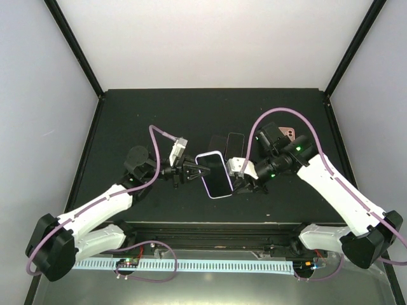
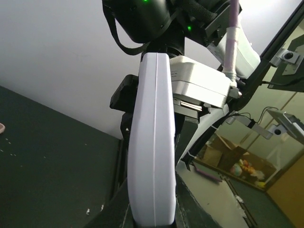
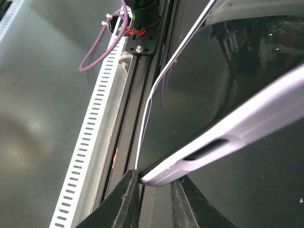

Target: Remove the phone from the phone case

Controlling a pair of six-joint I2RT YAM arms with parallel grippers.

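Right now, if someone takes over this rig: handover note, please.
Left gripper: shut on the left edge of the lilac case.
Right gripper: shut on its right edge, near a corner.
Phone: inside the lilac case, screen up, held between both grippers at mid-table.
Pink case: far right on the table, behind the right arm, partly hidden; cannot tell if it holds a phone.
Black slab and second slab lie just behind the held phone.
Done: two-sided grip.
Left: phone not yet out of the lilac case; work the case off.
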